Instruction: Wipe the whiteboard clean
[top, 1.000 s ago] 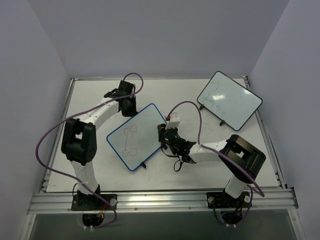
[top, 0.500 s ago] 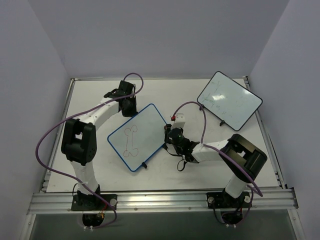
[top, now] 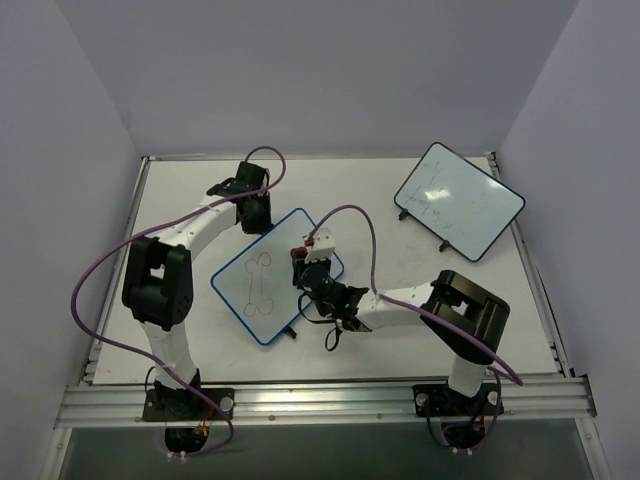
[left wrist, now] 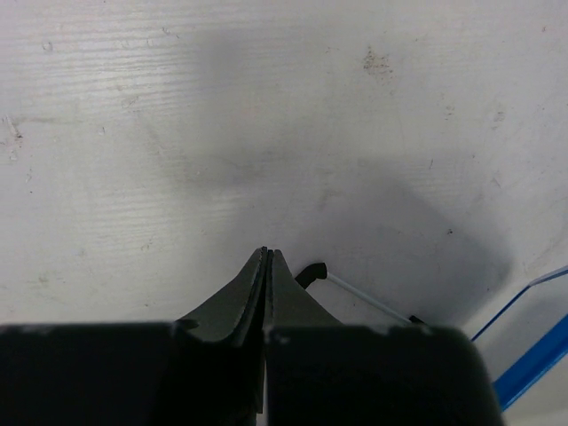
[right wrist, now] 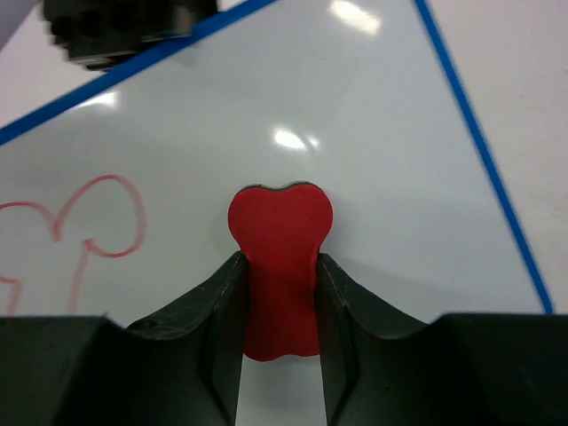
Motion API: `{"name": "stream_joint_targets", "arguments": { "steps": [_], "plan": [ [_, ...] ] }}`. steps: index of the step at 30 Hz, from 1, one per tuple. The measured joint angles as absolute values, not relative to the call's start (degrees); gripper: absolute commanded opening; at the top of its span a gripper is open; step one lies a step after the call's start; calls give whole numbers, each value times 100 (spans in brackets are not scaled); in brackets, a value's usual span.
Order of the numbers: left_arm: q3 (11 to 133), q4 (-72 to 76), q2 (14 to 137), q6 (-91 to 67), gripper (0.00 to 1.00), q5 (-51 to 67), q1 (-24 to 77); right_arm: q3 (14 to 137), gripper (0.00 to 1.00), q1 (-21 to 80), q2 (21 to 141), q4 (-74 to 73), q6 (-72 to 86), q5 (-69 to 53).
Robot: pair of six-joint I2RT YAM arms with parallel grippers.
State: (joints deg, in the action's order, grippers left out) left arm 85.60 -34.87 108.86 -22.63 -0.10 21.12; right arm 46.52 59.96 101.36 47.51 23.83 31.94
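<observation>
From where I stand, the rounded rectangular whiteboard with the blue frame (top: 285, 245) lies askew near the middle of the white table (top: 380, 190), a touch toward 9 o'clock. A red bone-shaped outline (top: 258, 287) is drawn across its 8 o'clock half. The right gripper (top: 305, 262) reaches in over the board's 3 o'clock edge. Its wrist view shows the two dark fingers (right wrist: 226, 293) pinching a red heart-topped eraser (right wrist: 280, 217) between them. The eraser points at clean white surface, with a red loop of the drawing off at its 9 o'clock; whether it touches the board I cannot tell. The left gripper (top: 255, 212) sits at the board's 12 o'clock corner, low over the bare table. Its fingers (left wrist: 253, 284) are pressed flat together, and a strip of the blue frame shows at 4 o'clock in its view. A black-framed whiteboard (top: 460, 200) with faint marks stands well apart toward 2 o'clock.
</observation>
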Motion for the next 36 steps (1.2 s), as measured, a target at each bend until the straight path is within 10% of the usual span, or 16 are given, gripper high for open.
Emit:
{"name": "stream_joint_targets", "arguments": {
  "steps": [36],
  "plan": [
    [8552,-3437,10886,-2270,5,19,2112,4125,22,6261,10092,5356,3448,3009]
  ]
}}
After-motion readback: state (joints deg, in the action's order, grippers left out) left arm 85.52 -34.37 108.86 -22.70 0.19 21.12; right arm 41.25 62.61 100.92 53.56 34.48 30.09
